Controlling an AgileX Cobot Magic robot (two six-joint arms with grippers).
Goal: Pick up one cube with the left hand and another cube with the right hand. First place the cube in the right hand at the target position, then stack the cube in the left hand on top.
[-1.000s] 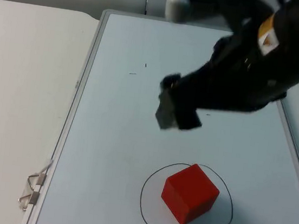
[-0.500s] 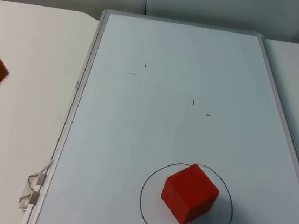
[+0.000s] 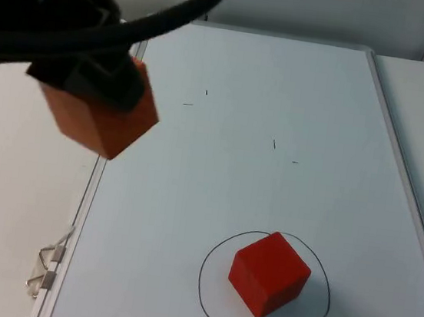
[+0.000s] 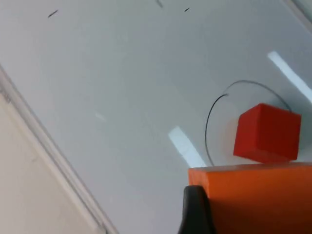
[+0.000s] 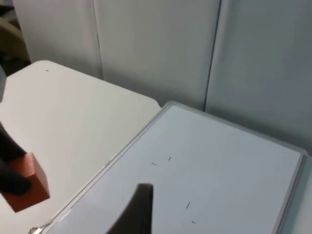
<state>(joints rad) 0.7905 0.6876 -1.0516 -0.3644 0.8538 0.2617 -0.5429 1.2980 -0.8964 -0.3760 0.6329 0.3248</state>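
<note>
The left arm has swung in from the left since half a second ago, when only a sliver of red showed at the picture's edge, and the right arm that loomed over the whiteboard a second ago has pulled clear. Now the left gripper [image 3: 97,86] hangs above the whiteboard's [image 3: 283,82] left edge, clamped tight on an orange cube [image 3: 101,118] carried in the air, well apart from the target. The left wrist view confirms the hold: the orange cube [image 4: 253,197] sits pressed against a black fingertip [image 4: 195,209]. Down near the whiteboard's front edge, the red cube [image 3: 269,274] rests flat inside the hand-drawn circle [image 3: 203,296], turned so one corner points to the front. From the left wrist, the red cube [image 4: 267,132] stands inside the circle [image 4: 209,122] just beyond the carried one. Two binder clips [image 3: 48,266] are clamped on the whiteboard's left edge, near its front corner. The right wrist view looks down across the whiteboard from high up, toward the grey partition wall [image 5: 161,44], with the orange cube [image 5: 27,187] off over the table; the right gripper's fingers are parted.
</note>
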